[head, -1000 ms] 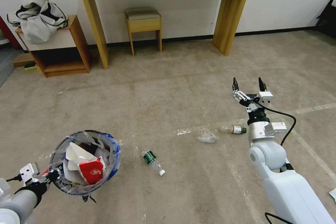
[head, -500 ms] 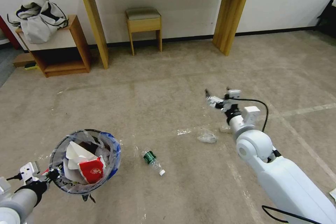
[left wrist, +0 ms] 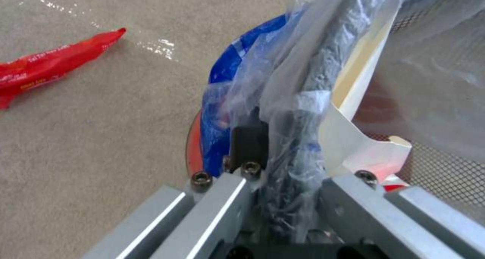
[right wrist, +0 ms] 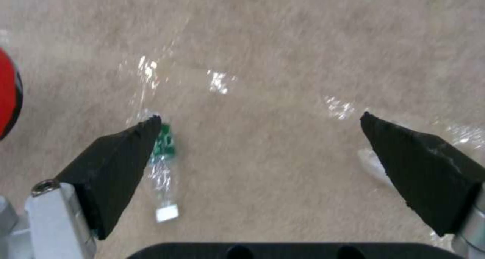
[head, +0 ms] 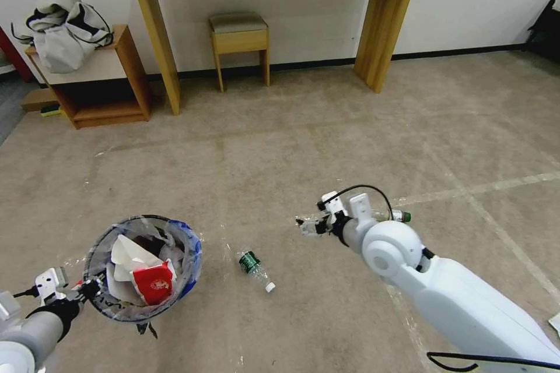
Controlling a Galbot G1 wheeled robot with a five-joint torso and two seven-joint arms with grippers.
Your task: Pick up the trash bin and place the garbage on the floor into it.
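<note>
Head view: left gripper [head: 87,290] jaws clamp trash bin [head: 142,268] rim; right gripper [right wrist: 260,153] jaws spread

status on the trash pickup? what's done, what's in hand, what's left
Done: the left gripper holds the trash bin by its rim, with white paper and a red cup inside. In hand: the right gripper is open, empty, low over the floor, pointed toward the green-label bottle. Left: that bottle, a second bottle behind the right arm, and a red wrapper beside the bin.
</note>
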